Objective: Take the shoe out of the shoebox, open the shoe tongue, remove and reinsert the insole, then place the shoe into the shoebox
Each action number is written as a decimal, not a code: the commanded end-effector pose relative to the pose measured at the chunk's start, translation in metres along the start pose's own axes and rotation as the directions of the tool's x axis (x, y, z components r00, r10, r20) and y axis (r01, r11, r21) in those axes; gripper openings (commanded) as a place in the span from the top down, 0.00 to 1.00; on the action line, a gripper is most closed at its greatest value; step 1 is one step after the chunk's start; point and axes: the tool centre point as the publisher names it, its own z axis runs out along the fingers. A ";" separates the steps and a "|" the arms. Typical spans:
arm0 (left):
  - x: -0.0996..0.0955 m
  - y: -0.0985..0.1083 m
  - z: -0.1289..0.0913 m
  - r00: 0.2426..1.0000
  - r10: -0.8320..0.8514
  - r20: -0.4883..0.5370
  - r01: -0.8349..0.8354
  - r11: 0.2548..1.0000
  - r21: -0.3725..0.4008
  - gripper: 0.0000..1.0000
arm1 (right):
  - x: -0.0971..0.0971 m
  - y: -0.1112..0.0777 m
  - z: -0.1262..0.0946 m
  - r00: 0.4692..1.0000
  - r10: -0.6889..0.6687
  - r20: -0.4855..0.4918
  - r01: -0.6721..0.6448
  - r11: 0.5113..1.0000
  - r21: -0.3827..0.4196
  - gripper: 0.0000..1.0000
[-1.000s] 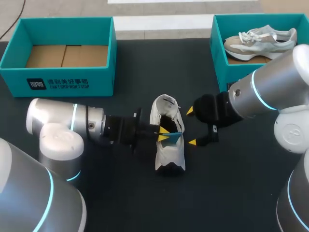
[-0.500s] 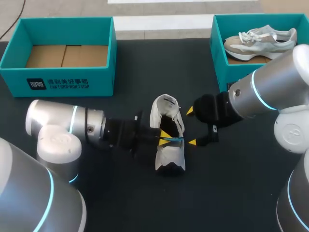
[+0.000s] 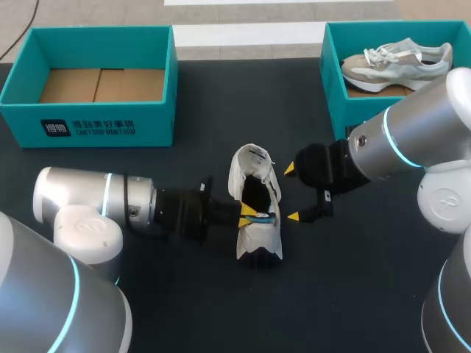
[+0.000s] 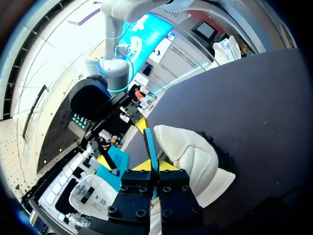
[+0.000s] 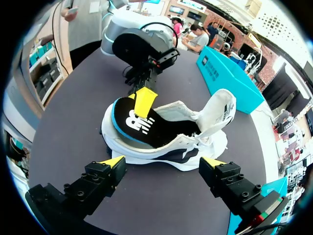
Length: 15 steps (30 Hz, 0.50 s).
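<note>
A white shoe (image 3: 257, 246) with a dark sole lies in the middle of the black table, its tongue (image 3: 250, 158) folded open. My left gripper (image 3: 252, 215) is shut on the heel end of the insole (image 5: 142, 122), which is black on top with a blue edge (image 4: 150, 147). The insole lies partly inside the shoe (image 5: 215, 122) and overhangs the heel. From the shoe's other side, my right gripper (image 3: 292, 193) stands open, both yellow fingertips beside the shoe's flank and apart from it. The left gripper (image 4: 155, 165) shows its tips pressed together on the blue edge.
A teal shoebox (image 3: 103, 129) with a bare cardboard bottom stands at the back left. Another teal shoebox (image 3: 335, 88) at the back right holds a grey and white shoe (image 3: 397, 62). Dark table stretches in front of the shoe.
My left arm has shifted toward the table's front, and the blue insole has moved with it. The right arm has kept still.
</note>
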 end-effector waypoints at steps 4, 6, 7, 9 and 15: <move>-0.003 0.005 0.006 0.998 0.064 -0.010 -0.065 0.997 -0.043 1.00 | 0.001 0.001 0.001 1.000 0.000 0.003 0.000 1.000 0.003 0.00; -0.003 0.013 0.006 0.998 0.065 -0.010 -0.065 0.996 -0.056 1.00 | 0.001 0.001 0.001 1.000 0.000 0.003 0.000 1.000 0.003 0.00; -0.002 0.015 0.005 0.998 0.062 -0.010 -0.062 0.996 -0.059 1.00 | 0.001 0.001 0.001 1.000 0.000 0.003 0.000 1.000 0.003 0.00; -0.001 0.019 0.003 0.999 0.053 -0.005 -0.053 0.997 -0.064 1.00 | 0.001 0.001 0.001 1.000 0.000 0.003 0.000 1.000 0.003 0.00; -0.004 0.010 -0.002 1.000 0.006 0.028 -0.006 1.000 -0.022 1.00 | 0.001 0.001 0.001 1.000 0.000 0.003 0.000 1.000 0.003 0.00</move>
